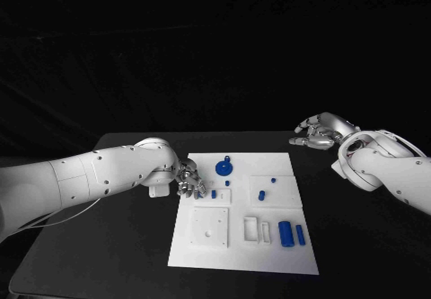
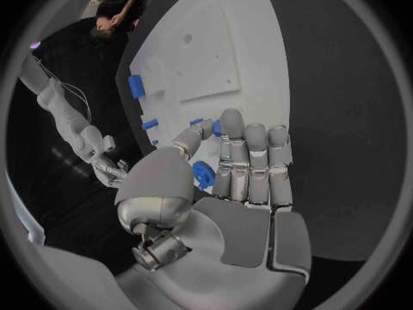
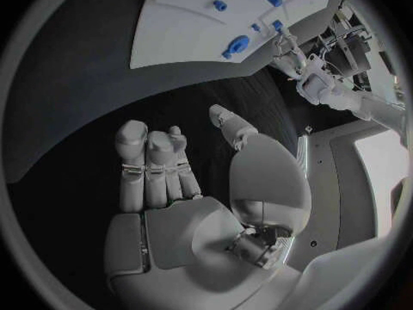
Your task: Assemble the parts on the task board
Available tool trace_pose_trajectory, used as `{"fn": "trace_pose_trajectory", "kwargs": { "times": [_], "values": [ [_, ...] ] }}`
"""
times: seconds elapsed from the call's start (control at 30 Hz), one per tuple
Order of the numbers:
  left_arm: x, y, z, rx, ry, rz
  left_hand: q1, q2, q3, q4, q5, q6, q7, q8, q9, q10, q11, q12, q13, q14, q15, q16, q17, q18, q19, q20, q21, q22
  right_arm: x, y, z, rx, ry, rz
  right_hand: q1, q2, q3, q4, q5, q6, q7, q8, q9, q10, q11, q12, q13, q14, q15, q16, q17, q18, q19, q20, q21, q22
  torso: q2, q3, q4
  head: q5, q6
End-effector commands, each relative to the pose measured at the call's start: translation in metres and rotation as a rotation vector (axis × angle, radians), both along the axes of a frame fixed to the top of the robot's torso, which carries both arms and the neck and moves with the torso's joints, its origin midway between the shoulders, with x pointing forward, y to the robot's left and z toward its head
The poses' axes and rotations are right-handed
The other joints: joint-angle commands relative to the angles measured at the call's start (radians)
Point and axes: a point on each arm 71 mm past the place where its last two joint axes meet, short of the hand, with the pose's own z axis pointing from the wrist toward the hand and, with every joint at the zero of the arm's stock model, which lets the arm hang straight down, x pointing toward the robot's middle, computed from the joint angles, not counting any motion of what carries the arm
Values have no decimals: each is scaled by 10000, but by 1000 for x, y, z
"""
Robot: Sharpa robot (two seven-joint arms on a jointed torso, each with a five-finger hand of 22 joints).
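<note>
My left hand (image 1: pixel 190 182) rests at the task board's (image 1: pixel 269 258) left edge, fingers bent, holding a small blue part | my right hand (image 1: pixel 316 132) hangs curled and empty past the far right corner | blue parts (image 1: pixel 288 233) lie on the board.

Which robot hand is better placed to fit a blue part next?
Probably the left robot hand: it sits at the task board's edge beside the blue parts. The right robot hand is off the board.

Head camera overhead, wrist cameras close behind palms, sharing task board (image 1: pixel 244 215)
</note>
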Motion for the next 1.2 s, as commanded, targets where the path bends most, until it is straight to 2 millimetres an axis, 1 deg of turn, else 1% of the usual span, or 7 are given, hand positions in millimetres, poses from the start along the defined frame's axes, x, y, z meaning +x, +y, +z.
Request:
{"fn": "trace_pose_trajectory", "kwargs": {
  "times": [0.03,0.3,0.4,0.57,0.7,0.93,1.2],
  "values": [
    [-2,-1,-2,-96,367,-208,275,164,578,-593,56,15,-28,53,23,39,-94,74,13,47,-57,68,17,-141,-56,-884,57,216,0,1,0,-55,46,137,26,39,19,60,39,-5,50,43,-12,-32,-24,40,-11,81,8,-56,16,1380,-24,-77,-33,86,-2,0,0,-9,-2],
    [-2,0,-2,-86,431,-245,302,147,565,-598,127,39,-41,73,41,64,-109,105,38,59,-64,108,40,-135,-52,-889,94,221,0,2,-1,-56,51,140,26,41,18,63,40,-5,50,43,-12,-33,-24,41,-13,82,8,-57,17,1380,-23,-77,-34,87,-3,2,1,-13,-13],
    [-2,0,-2,-88,437,-252,308,142,560,-600,142,45,-45,79,46,69,-113,113,45,62,-67,118,45,-133,-50,-890,104,222,0,2,-1,-57,52,143,26,41,18,64,39,-5,50,43,-12,-33,-24,42,-14,82,8,-57,17,1380,-23,-77,-35,88,-2,-3,6,-11,-14],
    [-2,0,-2,-107,455,-258,316,138,554,-601,161,53,-50,86,54,76,-119,125,55,67,-71,133,54,-131,-47,-893,119,223,0,2,-1,-57,61,152,25,42,17,65,39,-5,50,43,-12,-33,-24,43,-15,82,8,-57,18,1380,-23,-77,-36,88,-3,5,4,-7,-10],
    [-2,-1,-2,-76,482,-253,317,138,549,-599,169,55,-52,90,58,78,-122,132,60,68,-73,140,57,-130,-45,-894,127,223,0,2,-1,-58,64,154,25,41,16,66,39,-5,50,43,-12,-33,-24,43,-16,82,8,-58,18,1380,-22,-77,-37,88,-4,2,5,-19,-11],
    [1,1,-2,91,335,-56,316,145,544,-591,168,49,-52,89,61,71,-124,134,65,67,-77,145,60,-130,-42,-895,136,221,0,3,-1,-55,65,161,24,42,16,68,40,-6,50,43,-13,-34,-24,45,-18,82,8,-59,18,1380,-22,-76,-38,89,-4,14,7,-13,-16],
    [5,2,0,351,-157,159,263,219,521,-532,-44,-12,-37,74,86,7,-115,130,85,41,-100,130,47,-130,-32,-903,168,202,0,3,-1,-51,62,166,23,40,14,70,40,-6,51,43,-13,-35,-24,46,-20,82,8,-60,19,1380,-22,-76,-40,90,-8,14,0,13,-15]
  ]
}}
